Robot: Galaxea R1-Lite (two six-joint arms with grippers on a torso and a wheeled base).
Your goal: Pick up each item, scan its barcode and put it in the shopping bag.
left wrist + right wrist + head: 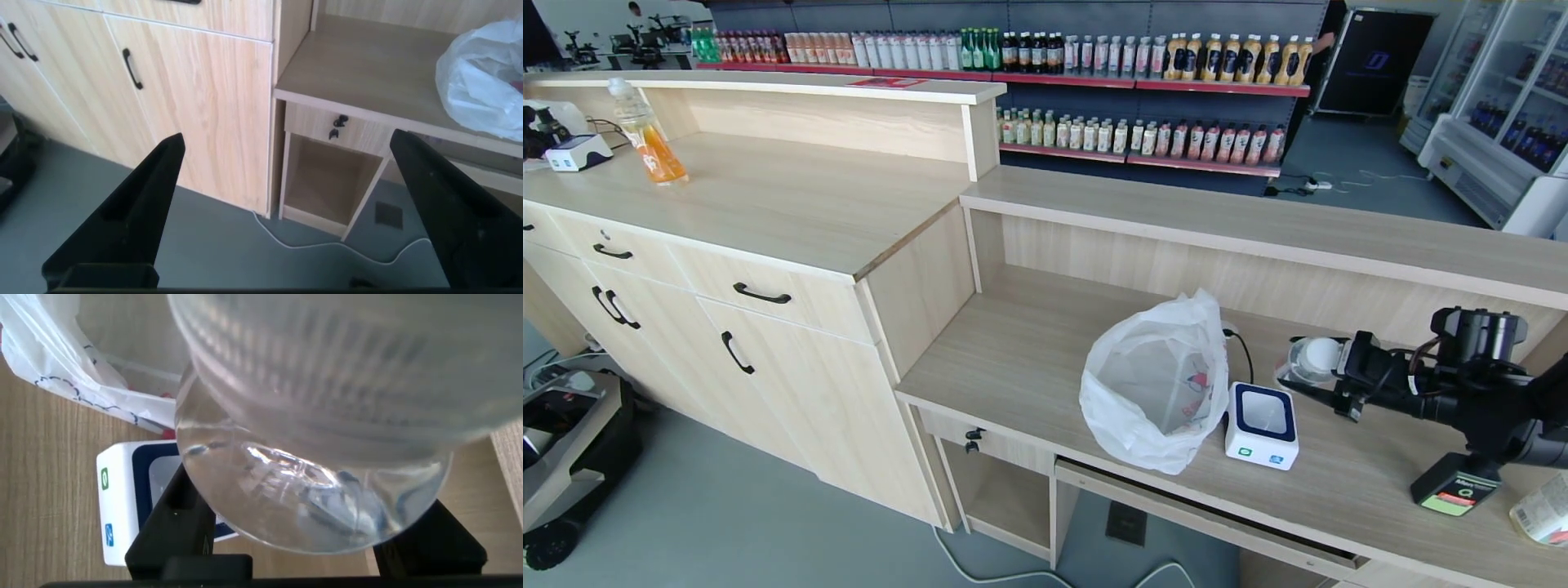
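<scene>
One clear, white-capped bottle (310, 416) is upright, clamped in the right pincer (302, 518); barcode scanner (1262, 425) close below; left pincer (286, 139) apart.

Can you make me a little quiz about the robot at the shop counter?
1. True or false: the right gripper holds a clear bottle.
2. What stands on the desk right next to the shopping bag? A) the scanner B) a toaster C) a shoe
3. Fill in the word: the left gripper, which hangs above the floor, is ____ (open or shut).

Key: 1 true; 2 A; 3 open.
</scene>
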